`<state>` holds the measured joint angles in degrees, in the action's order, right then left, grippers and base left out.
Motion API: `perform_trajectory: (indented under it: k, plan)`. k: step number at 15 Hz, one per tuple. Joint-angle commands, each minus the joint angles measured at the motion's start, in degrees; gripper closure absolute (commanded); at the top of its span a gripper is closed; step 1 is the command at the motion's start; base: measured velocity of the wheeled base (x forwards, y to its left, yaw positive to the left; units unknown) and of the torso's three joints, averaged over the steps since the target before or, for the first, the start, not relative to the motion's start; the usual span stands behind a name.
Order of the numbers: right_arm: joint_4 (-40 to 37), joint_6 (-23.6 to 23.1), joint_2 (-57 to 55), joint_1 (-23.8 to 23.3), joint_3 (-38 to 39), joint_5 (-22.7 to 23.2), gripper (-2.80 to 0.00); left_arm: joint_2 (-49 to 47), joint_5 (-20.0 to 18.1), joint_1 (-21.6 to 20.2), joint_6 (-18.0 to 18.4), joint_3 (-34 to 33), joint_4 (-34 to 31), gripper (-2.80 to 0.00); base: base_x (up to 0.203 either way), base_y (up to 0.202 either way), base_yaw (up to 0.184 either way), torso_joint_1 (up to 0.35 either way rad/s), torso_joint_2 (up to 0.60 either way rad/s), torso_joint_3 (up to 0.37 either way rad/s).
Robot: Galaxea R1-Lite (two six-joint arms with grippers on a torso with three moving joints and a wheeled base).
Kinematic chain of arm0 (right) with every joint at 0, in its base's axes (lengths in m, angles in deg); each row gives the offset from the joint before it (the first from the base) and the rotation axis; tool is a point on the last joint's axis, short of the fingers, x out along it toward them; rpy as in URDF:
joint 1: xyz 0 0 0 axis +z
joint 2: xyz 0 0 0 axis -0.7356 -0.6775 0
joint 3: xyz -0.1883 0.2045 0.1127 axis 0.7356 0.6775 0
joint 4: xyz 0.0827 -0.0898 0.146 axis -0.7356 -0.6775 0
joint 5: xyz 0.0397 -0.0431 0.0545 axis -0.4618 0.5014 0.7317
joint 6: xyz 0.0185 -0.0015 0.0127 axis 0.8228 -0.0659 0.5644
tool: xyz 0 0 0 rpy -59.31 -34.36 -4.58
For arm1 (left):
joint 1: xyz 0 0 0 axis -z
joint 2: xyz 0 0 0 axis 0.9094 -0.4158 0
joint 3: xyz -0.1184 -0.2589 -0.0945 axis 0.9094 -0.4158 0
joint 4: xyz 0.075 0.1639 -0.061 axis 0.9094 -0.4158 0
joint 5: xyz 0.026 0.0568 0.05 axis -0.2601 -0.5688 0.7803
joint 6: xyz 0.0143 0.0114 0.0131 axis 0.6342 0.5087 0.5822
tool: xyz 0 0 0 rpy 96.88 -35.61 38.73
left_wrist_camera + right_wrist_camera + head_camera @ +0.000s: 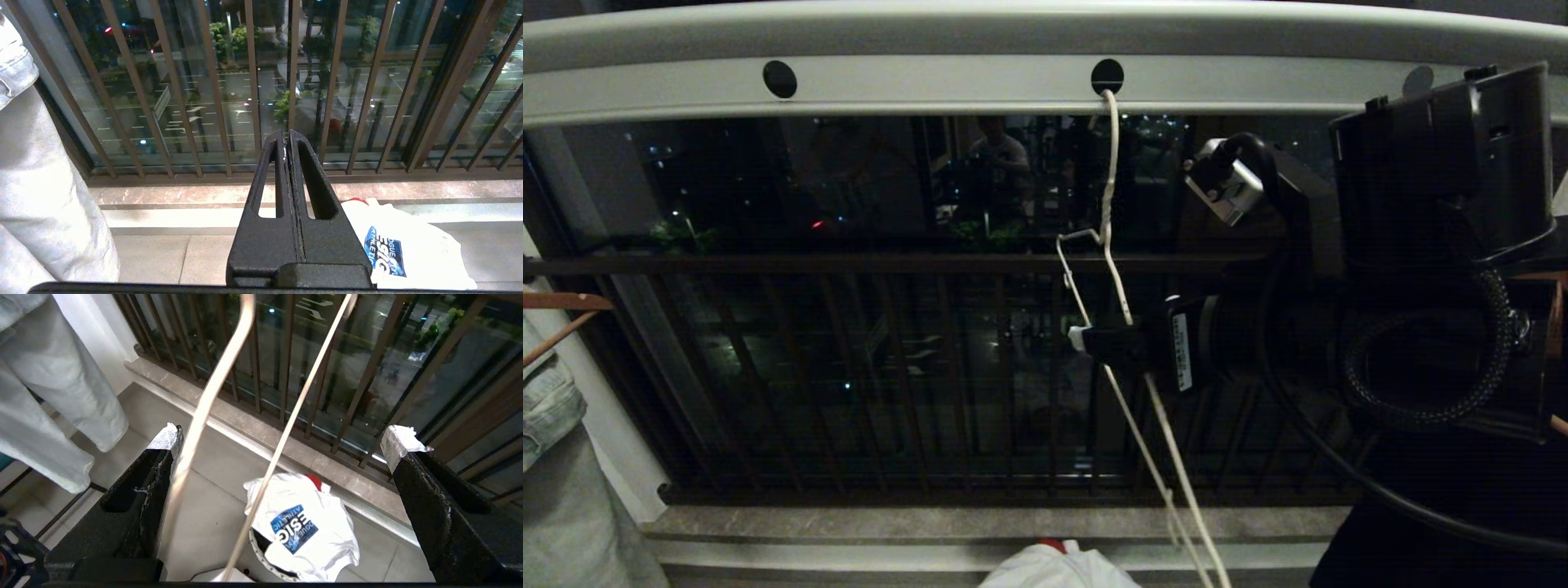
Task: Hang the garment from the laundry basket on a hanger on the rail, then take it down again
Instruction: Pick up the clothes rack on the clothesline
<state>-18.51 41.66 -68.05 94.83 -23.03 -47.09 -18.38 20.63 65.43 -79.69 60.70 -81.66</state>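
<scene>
The off-white wire hanger [1107, 204] hangs empty by its hook from a hole in the pale grey rail [931, 82]. My right gripper [1107, 343] is raised to the hanger's arms. In the right wrist view it [284, 436] stands wide open, and both hanger wires [294, 412] pass between its tape-tipped fingers [402, 437]; one wire runs close along one finger. Far below, the white T-shirt with the blue print [302, 522] lies draped over the laundry basket's rim [261, 555]. My left gripper [287, 141] is shut and empty, parked low and facing the balcony bars, with the T-shirt [400, 245] beside it.
A pale denim garment [547, 400] hangs on a brown wooden hanger [564, 302] at the left. Dark balcony railing bars [890, 367] and glass stand behind the rail, with a stone sill [931, 523] at their foot. Tiled floor surrounds the basket.
</scene>
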Motion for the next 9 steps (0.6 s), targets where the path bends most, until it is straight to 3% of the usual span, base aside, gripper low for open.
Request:
perform_trajectory:
  k: [1,9]
  plan:
    - [0.0,-0.3,0.4,-0.1,0.3,-0.2,-2.80,0.0,0.0,0.0,0.0,0.0,0.0,0.00,0.000,0.000,0.000,0.000,0.00,0.000]
    - [-0.2,-0.7,1.1,-0.3,1.5,-1.6,-2.80,0.0,0.0,0.0,0.0,0.0,0.0,0.00,0.000,0.000,0.000,0.000,0.00,0.000]
